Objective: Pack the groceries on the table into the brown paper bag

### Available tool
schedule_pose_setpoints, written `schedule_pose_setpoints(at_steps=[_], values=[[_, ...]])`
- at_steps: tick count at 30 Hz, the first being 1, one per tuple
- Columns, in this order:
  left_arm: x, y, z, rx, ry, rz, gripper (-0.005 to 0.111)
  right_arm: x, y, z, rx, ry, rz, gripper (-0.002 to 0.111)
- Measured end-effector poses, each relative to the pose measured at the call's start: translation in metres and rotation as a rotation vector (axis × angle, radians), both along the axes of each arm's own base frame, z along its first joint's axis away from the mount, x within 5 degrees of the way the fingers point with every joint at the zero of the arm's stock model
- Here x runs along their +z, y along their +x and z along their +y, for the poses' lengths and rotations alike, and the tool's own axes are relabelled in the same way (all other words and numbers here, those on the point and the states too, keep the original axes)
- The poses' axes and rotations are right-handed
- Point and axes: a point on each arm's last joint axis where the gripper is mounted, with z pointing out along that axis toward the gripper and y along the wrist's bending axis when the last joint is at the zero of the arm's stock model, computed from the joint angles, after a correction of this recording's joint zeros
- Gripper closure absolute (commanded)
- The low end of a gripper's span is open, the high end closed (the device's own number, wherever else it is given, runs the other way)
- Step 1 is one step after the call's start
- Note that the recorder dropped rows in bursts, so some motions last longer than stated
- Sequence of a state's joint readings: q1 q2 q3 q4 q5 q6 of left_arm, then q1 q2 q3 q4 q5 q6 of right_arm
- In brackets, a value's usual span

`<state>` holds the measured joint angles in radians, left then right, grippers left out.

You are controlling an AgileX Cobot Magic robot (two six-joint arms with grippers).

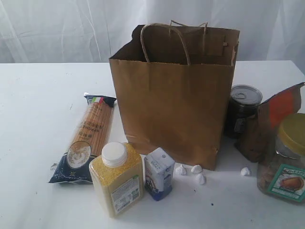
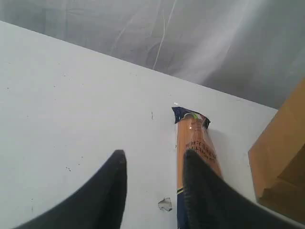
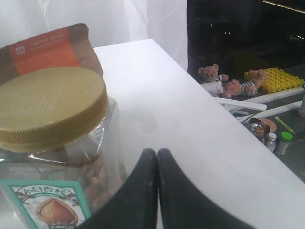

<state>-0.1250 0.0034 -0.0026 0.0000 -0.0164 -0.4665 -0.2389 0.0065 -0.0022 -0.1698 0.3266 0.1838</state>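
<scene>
Brown paper bag [image 1: 174, 109] stands upright mid-worktop [image 1: 38, 119], mouth open, handles up; we take it as the clock centre in the exterior view. Long spaghetti packet [image 1: 88, 138] lies flat at 8 o'clock, near the bag but not touching it. Yellow-grain jar [image 1: 117, 181] is upright at 7 o'clock, just beside the packet's near end. Small blue-white carton [image 1: 158, 172] stands at 6 o'clock, right next to that jar. Small white lumps [image 1: 196, 169] are scattered on the worktop at 5 o'clock by the bag's base, with one more further out toward 4. Dark tin can [image 1: 243, 109] is at 3 o'clock, close to the bag's side. Brown orange-labelled pouch [image 1: 276, 114] leans at 4 o'clock just past the can. Yellow-lidded jar [image 1: 286, 162] sits in front of the pouch at 4 o'clock, partly cut by the frame edge. We see nothing packed, all groceries are out on the worktop. Left fingers [image 2: 200, 186] are parted with only bare worktop in the gap, gripping nothing; the spaghetti packet runs just past one of them. Right fingers [image 3: 147, 176] are pressed together, nothing held, just beside the yellow-lidded jar
</scene>
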Motion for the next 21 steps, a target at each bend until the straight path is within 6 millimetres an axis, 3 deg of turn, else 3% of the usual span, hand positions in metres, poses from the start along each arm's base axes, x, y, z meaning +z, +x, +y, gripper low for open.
schedule_pose_setpoints(at_steps=[4, 8, 12, 15, 17, 18, 21], values=[[0.003, -0.001, 0.000, 0.001, -0.018, 0.006, 0.049, 0.000, 0.000, 0.000, 0.000, 0.000, 0.000, 0.108], [0.040, -0.008, 0.000, -0.006, -0.016, -0.043, 0.039, 0.000, 0.000, 0.000, 0.000, 0.000, 0.000, 0.108], [0.075, -0.019, -0.001, -0.042, 0.022, 0.000, 0.038, 0.000, 0.000, 0.000, 0.000, 0.000, 0.000, 0.108], [0.097, -0.025, -0.012, -0.183, 0.085, 0.096, 0.039, 0.000, 0.000, 0.000, 0.000, 0.000, 0.000, 0.108], [0.121, -0.028, -0.029, -0.404, 0.168, 0.176, 0.039, 0.000, 0.000, 0.000, 0.000, 0.000, 0.000, 0.108], [0.132, -0.023, -0.038, -0.531, 0.202, 0.244, 0.039, 0.000, 0.000, 0.000, 0.000, 0.000, 0.000, 0.108], [0.144, 0.000, -0.045, -0.624, 0.262, 0.348, 0.038, 0.000, 0.000, 0.000, 0.000, 0.000, 0.000, 0.108]])
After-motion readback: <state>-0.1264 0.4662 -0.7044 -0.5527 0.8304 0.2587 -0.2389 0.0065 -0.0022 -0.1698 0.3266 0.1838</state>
